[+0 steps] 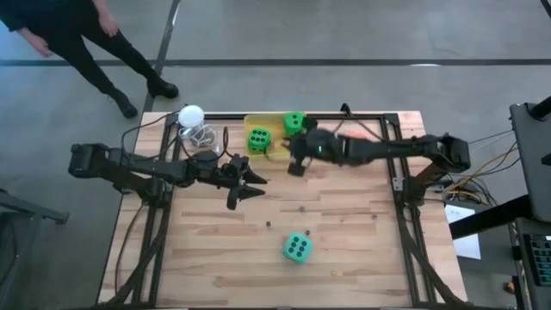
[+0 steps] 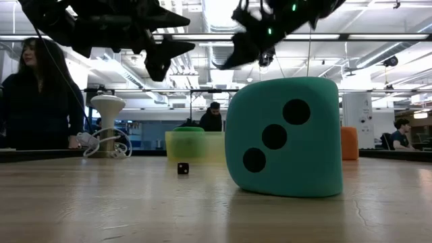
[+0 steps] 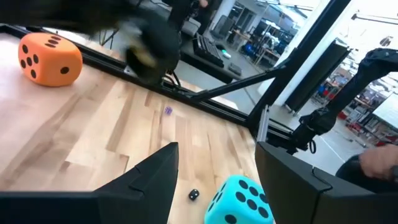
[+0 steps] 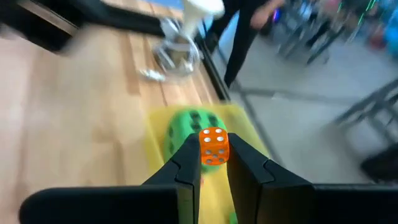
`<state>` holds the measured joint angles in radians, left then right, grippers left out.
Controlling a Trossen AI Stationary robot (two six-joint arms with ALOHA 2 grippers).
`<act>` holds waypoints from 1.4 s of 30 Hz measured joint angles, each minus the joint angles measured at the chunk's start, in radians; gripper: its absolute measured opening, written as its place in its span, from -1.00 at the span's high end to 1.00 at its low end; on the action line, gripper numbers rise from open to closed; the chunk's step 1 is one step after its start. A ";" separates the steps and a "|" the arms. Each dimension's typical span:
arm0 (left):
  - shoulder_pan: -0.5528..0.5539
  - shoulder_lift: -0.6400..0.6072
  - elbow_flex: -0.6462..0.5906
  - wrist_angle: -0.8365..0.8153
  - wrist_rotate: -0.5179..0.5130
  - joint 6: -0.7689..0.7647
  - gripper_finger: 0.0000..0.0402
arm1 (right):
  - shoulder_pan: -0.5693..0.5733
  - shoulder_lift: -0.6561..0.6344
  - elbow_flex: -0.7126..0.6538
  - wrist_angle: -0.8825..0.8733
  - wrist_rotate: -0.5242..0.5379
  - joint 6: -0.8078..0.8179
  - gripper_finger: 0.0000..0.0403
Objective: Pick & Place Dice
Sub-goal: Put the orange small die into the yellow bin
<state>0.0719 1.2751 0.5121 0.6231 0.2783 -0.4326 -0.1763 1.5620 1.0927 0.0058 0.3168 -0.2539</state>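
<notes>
Two bright green dice (image 1: 258, 139) (image 1: 294, 121) lie in a yellow tray (image 1: 274, 119) at the table's far edge. A teal die (image 1: 297, 248) rests on the table near the front; it also shows in the low view (image 2: 283, 138). A large orange die (image 3: 50, 59) rests on the table at the far right, mostly hidden under my right arm in the high view. My right gripper (image 1: 295, 165) is shut on a small orange die with white pips (image 4: 214, 147), just near of the tray. My left gripper (image 1: 245, 181) is open and empty above the table's middle left. My right gripper pinches the small orange die by two opposite side faces (image 4: 204, 149) between its two fingertips. The die is lifted clear of the table, with the tray and a green die (image 4: 189, 127) beyond it.
A white ball on a stand (image 1: 191, 116) with a coiled cable stands at the far left corner. A tiny black die (image 1: 267, 225) and other small bits lie on the boards near the middle. A person (image 1: 77, 34) stands beyond the far left edge. A black frame runs along the table's edges.
</notes>
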 joint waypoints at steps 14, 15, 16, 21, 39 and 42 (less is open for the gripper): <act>0.000 0.000 0.000 -0.005 0.000 0.032 -0.08 | -0.247 0.115 -0.011 -0.163 -0.243 0.132 0.78; 0.000 0.000 0.000 -0.006 0.000 0.033 -0.08 | -0.252 0.124 -0.011 -0.170 -0.243 0.133 0.78; 0.000 0.000 0.000 -0.008 0.000 0.033 -0.07 | -0.257 0.134 -0.011 -0.177 -0.245 0.138 0.78; -0.001 0.000 0.000 -0.009 0.000 0.033 -0.07 | -0.284 0.169 -0.006 -0.220 -0.249 0.151 0.78; -0.001 0.000 0.000 -0.016 -0.005 0.036 -0.07 | -0.344 0.174 -0.001 -0.246 -0.354 0.169 0.77; -0.001 0.000 0.000 -0.016 -0.004 0.036 -0.07 | -0.345 0.180 -0.002 -0.242 -0.351 0.169 0.63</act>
<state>0.0711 1.2755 0.5118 0.6075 0.2740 -0.3965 -0.5209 1.7420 1.0904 -0.2359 -0.0341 -0.0851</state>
